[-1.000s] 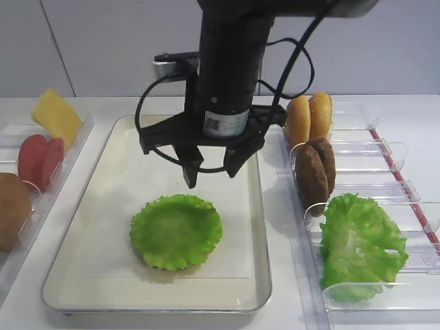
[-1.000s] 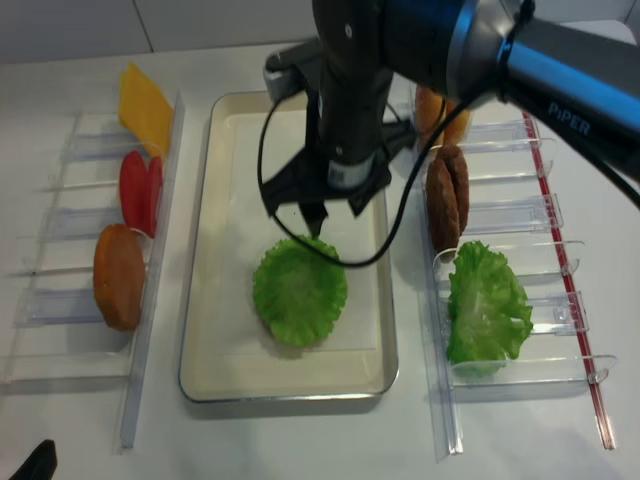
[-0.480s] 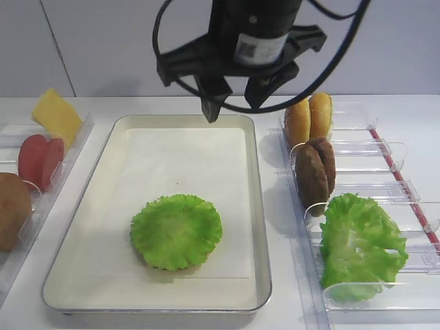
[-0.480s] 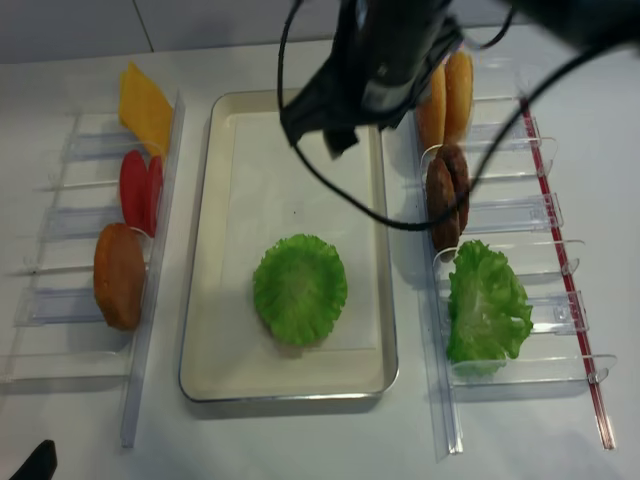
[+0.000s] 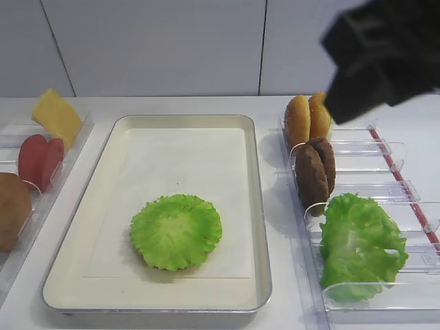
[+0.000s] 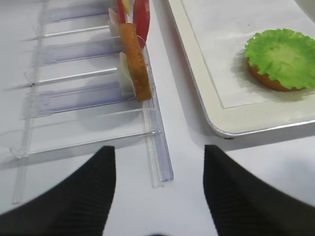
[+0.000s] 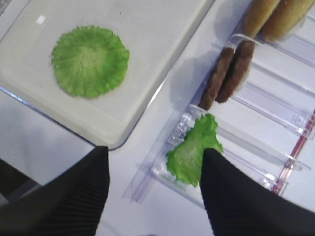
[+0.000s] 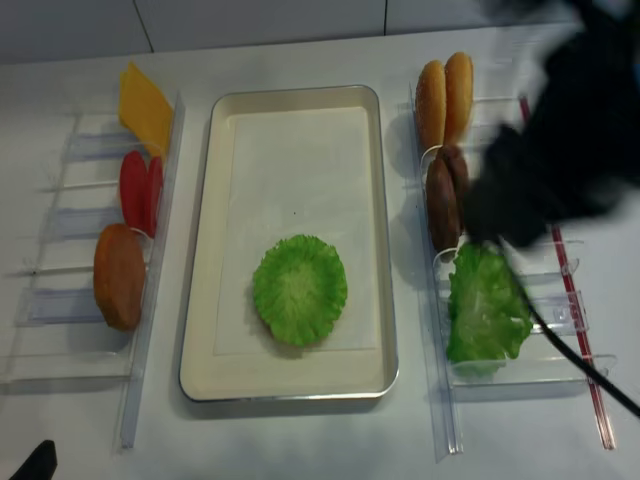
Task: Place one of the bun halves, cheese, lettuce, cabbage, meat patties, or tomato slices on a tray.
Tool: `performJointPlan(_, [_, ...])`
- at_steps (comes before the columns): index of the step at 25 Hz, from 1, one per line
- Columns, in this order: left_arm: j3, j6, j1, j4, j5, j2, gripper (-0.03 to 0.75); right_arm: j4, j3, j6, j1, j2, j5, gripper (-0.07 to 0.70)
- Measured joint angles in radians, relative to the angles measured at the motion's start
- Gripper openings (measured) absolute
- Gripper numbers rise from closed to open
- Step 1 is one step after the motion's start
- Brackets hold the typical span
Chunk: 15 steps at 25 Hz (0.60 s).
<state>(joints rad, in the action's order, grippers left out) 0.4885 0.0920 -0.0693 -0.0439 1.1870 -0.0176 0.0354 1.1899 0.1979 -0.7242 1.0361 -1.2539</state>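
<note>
The lettuce (image 5: 176, 231) lies flat on the near half of the tray (image 5: 179, 151), resting on an orange-brown bun half (image 6: 268, 81) that peeks out beneath it. My right gripper (image 7: 155, 191) is open and empty, high above the table between the tray's corner and the cabbage (image 7: 193, 150). In the high views it is only a blurred dark mass (image 8: 570, 150) over the right rack. My left gripper (image 6: 160, 191) is open and empty over bare table near the front end of the left rack (image 6: 160, 157).
The right rack holds two bun halves (image 5: 309, 118), the meat patties (image 5: 315, 173) and the cabbage (image 5: 361, 244). The left rack holds the cheese (image 5: 56, 115), tomato slices (image 5: 40, 158) and another bun half (image 5: 12, 210).
My right gripper rose from just above the lettuce and swung right, over the right rack. The lettuce has stayed where it lay on the tray.
</note>
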Motion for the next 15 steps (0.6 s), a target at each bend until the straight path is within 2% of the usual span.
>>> performJointPlan(4, [0.000,0.000,0.000,0.000,0.000,0.000,0.387,0.000,-0.156,0.000,0.000,-0.257,-0.008,0.452])
performJointPlan(8, [0.000,0.000,0.000,0.000,0.000,0.000,0.387,0.015,-0.261,0.000,0.000,-0.493,-0.018,0.445])
performJointPlan(12, [0.000,0.000,0.000,0.000,0.000,0.000,0.387,0.021,-0.324,0.015,0.002,-0.632,-0.023,0.432])
performJointPlan(15, [0.000,0.000,0.000,0.000,0.000,0.000,0.387,0.022,-0.374,-0.001,0.061,-0.691,-0.023,0.430])
